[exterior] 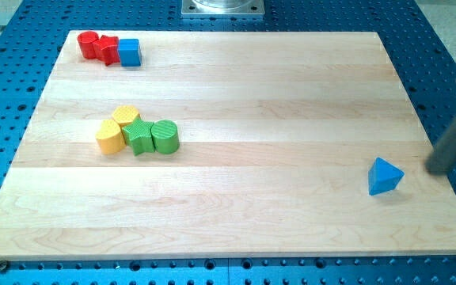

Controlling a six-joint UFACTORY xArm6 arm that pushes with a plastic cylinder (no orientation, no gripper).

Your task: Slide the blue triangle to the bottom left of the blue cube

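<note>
The blue triangle (385,176) sat near the surface's (252,206) right edge, far from the blue cube (129,51). Light, rigid, probably prone to turning; push its right face. My tip (432,169), a jawless end effector, stood just right, apart.

Arm: one rod, dark grey, blurred, entered from the view's right edge and slanted down toward the view's left. My tip (433,169): lower end of the rod, sat low at the view's right side. Upper portion: pale, cropped by the frame edge.
</note>
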